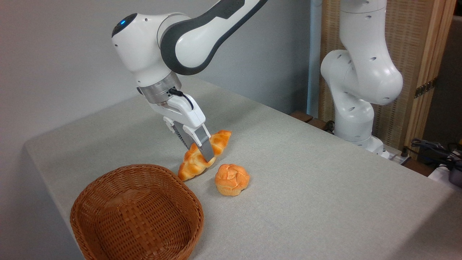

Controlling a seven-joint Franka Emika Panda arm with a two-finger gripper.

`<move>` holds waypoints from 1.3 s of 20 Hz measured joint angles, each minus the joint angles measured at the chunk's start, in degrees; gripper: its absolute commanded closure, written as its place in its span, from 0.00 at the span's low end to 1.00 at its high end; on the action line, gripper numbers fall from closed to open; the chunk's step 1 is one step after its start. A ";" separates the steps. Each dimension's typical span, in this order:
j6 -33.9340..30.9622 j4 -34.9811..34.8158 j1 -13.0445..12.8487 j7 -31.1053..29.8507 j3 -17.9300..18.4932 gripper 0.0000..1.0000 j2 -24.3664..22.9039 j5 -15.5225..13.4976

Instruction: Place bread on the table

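The bread [195, 166], a long braided golden-orange loaf with pointed ends, rests tilted on the cloth between the basket and the bun. My gripper [203, 153] is opening at its middle, one grey finger [205, 148] crossing the front of the loaf. The table [306, 173], covered in light grey-beige cloth, spreads under everything.
A small round knotted orange bun [231, 179] lies just right of the loaf. An empty brown wicker basket [137, 215] stands at the front left, close to the loaf's low tip. The arm's white base [355, 119] rises at the back right, with cables [433, 148] beyond.
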 measured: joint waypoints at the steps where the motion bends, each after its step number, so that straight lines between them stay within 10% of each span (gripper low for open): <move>1: 0.00 0.00 0.00 0.00 0.01 0.00 0.00 0.00; 10: -0.07 4.96 1.38 0.88 0.96 0.00 -1.23 0.00; 18: -7.30 13.97 7.46 19.83 8.83 0.00 -8.32 -3.80; 26: -11.52 20.99 8.52 20.64 8.56 0.00 -5.28 -3.80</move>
